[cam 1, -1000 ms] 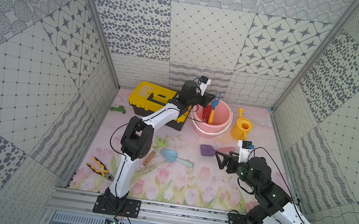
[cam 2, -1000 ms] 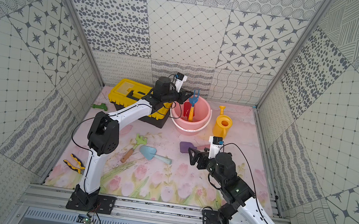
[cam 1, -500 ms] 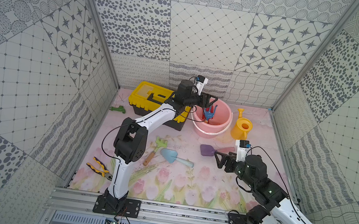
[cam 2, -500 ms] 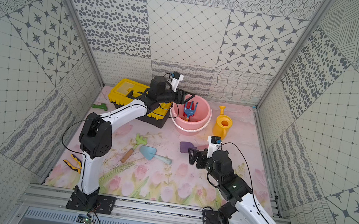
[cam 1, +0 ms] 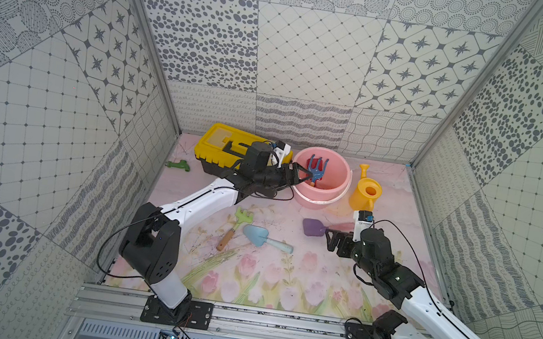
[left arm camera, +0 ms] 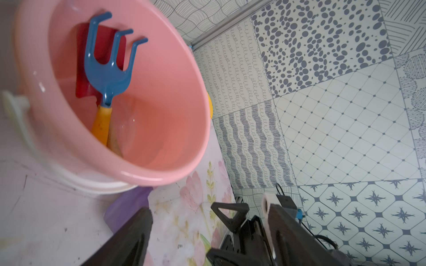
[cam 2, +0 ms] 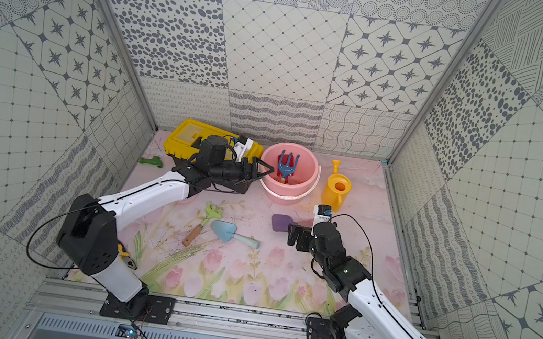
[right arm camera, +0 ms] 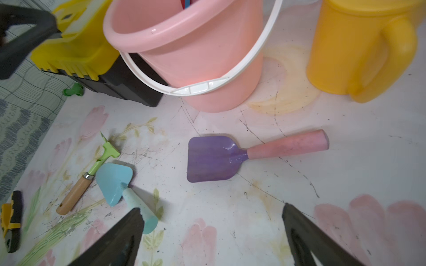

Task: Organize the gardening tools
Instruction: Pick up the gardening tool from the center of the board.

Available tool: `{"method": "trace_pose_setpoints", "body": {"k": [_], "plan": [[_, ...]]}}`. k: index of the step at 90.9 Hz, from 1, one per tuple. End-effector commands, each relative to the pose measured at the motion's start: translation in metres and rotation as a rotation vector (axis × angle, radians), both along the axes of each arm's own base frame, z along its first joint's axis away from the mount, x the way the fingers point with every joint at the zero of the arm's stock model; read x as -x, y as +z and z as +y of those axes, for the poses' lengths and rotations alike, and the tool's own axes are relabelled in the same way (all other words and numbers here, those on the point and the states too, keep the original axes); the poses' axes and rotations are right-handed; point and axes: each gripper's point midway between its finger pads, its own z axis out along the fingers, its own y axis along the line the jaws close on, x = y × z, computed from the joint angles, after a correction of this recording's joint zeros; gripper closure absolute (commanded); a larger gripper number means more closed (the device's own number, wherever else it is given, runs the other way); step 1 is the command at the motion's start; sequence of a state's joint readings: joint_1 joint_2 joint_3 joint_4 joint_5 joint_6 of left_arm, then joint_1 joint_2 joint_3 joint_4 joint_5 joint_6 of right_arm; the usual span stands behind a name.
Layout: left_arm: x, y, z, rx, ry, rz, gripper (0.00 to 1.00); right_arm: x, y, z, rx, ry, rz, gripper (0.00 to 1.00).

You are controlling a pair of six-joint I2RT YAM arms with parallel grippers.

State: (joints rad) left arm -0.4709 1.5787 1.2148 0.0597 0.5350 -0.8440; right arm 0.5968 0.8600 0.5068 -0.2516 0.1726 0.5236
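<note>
- Black jaws of the left gripper (cam 1: 303, 176) stand spread with nothing between them, at the near rim of the pink bucket (cam 1: 342, 192).
- Inside the bucket the blue three-prong fork (left arm camera: 108, 69) leans prongs-up against the far wall, over the red square spade (left arm camera: 81, 88).
- The right gripper (right arm camera: 212, 207) is spread wide too, empty, hanging over the mat just short of the purple scoop (right arm camera: 212, 159), whose pink handle points to the right.
- Further out, the green rake (cam 1: 242, 216) and the light-blue trowel (cam 1: 255, 235) lie touching on the mat between the two arms, not yet put away.
- Risk at the bucket: the left fingers sit so near the rim that a careless pull-back could hook it or the white bail, tipping the bucket and spilling both tools.
- Risk at the scoop: it lies flat. Jaws closing on the thin blade may slide off or shove it, and the round handle could roll.
- Risk on the carry: the watering can stands just beside the bucket, so a wide swing may knock it, and both arms could crowd the same opening.
</note>
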Motion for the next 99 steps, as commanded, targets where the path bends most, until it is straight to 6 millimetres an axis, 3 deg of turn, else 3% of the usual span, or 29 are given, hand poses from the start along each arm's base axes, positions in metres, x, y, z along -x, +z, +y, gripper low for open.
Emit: {"method": "trace_pose_setpoints", "body": {"k": [1,5,7,15,34,46,73,99], "plan": [[0.052,-0.016,0.016,0.036,0.032,0.162,0.09,-0.014,0.003,-0.007,0.022,-0.053,-0.012,0.03],[0.061,-0.021,0.019,0.03,0.036,0.168,0.09,-0.016,-0.004,-0.009,0.031,-0.061,0.013,0.03],[0.065,-0.023,0.021,0.028,0.033,0.17,0.09,-0.02,0.003,-0.007,0.02,-0.067,0.003,0.03],[0.077,-0.033,0.027,0.018,0.036,0.197,0.09,-0.03,0.002,-0.008,0.016,-0.087,0.026,0.03],[0.093,-0.032,0.028,0.023,0.028,0.211,0.08,-0.057,-0.01,-0.018,-0.012,-0.145,0.118,0.04],[0.097,-0.033,0.03,0.02,0.032,0.208,0.07,-0.077,-0.024,-0.026,-0.048,-0.176,0.176,0.05],[0.098,-0.03,0.03,0.033,0.026,0.197,0.07,-0.116,-0.033,-0.017,-0.054,-0.165,0.193,0.08],[0.1,-0.024,0.031,0.042,0.02,0.161,0.07,-0.14,-0.061,-0.004,-0.06,-0.133,0.245,0.13]]}}
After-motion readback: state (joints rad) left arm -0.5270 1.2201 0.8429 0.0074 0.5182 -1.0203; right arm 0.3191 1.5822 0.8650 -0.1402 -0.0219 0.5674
